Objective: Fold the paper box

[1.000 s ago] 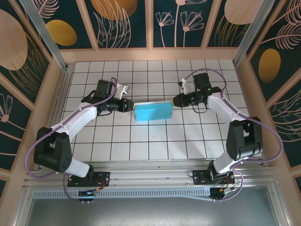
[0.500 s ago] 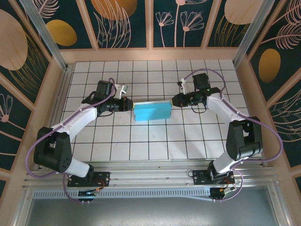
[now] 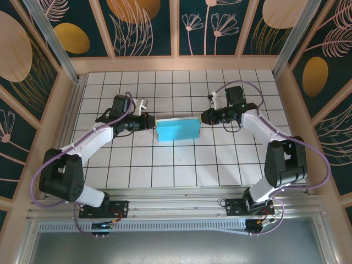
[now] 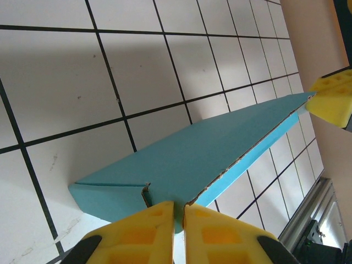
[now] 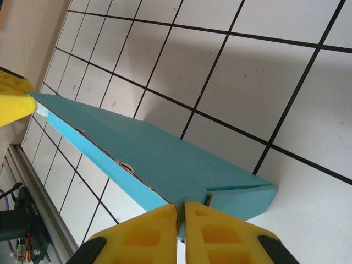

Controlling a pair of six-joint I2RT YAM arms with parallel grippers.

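Your left hand [image 3: 149, 122] sits left of centre in the overhead shot. Its yellow fingers [image 4: 148, 223] are pressed nearly together at the bottom of its wrist view, pinching the thin end wall of the paper box [image 3: 177, 130]. The box lies teal side up on the tiled counter [image 3: 165, 165], mid-frame, stretched between both arms. At the other end your right hand [image 3: 204, 116] has the same tight pinch on the opposite end wall.

Here's what I'd worry about. Both grips are only on a sliver of card, so a small twist could let an end slip out. With an arm on each end, pulling them apart could tear the rough seam [image 4: 242, 159] along the long edge. Pushing them together would probably buckle the top panel instead of folding on a crease.

Compared with a second ago, the left hand has stayed at its end of the box and closed further. The right hand and the box have barely shifted.
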